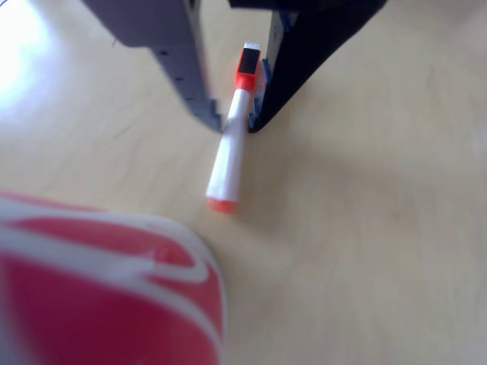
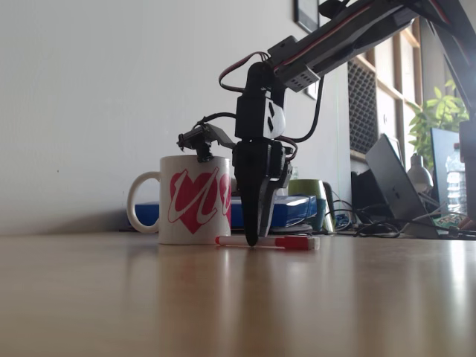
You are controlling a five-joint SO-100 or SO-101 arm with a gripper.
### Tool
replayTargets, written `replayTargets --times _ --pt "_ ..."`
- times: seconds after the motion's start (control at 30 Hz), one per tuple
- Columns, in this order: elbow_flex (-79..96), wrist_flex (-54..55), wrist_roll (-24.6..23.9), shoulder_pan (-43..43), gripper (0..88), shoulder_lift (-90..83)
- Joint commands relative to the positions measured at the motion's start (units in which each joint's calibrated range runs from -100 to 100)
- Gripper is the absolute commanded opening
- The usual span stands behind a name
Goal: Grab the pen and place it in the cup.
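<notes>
The pen [image 1: 227, 160] lies flat on the pale wooden table, its red-orange tip toward the cup and its red-and-black cap up between my fingers. My gripper [image 1: 234, 125] has come down over the middle of the pen, with the grey finger [image 1: 190, 84] against one side of the barrel and the black finger [image 1: 293, 68] against the other. In the fixed view the gripper [image 2: 251, 239] points straight down with its tips at the table, on the pen [image 2: 279, 242]. The white cup [image 2: 195, 201] with red hearts stands just behind and to the left; the other view shows the cup [image 1: 106, 304] as a red-and-white blur at bottom left.
Behind the cup in the fixed view are a blue box [image 2: 286, 210], a green cup [image 2: 311, 195], cables and a laptop [image 2: 394, 186] at the right. The wooden table [image 2: 223, 305] stretches bare toward the camera.
</notes>
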State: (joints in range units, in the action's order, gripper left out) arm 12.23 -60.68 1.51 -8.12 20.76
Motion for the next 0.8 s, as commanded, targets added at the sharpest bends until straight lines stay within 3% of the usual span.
replayTargets --times 0.0,0.37,0.77 --pt "1.12 0.16 0.11 -0.18 1.1 -0.26" --pt "1.75 0.25 0.17 -0.35 1.1 -2.33" --pt "1.48 -5.43 2.37 -3.1 1.1 -30.97"
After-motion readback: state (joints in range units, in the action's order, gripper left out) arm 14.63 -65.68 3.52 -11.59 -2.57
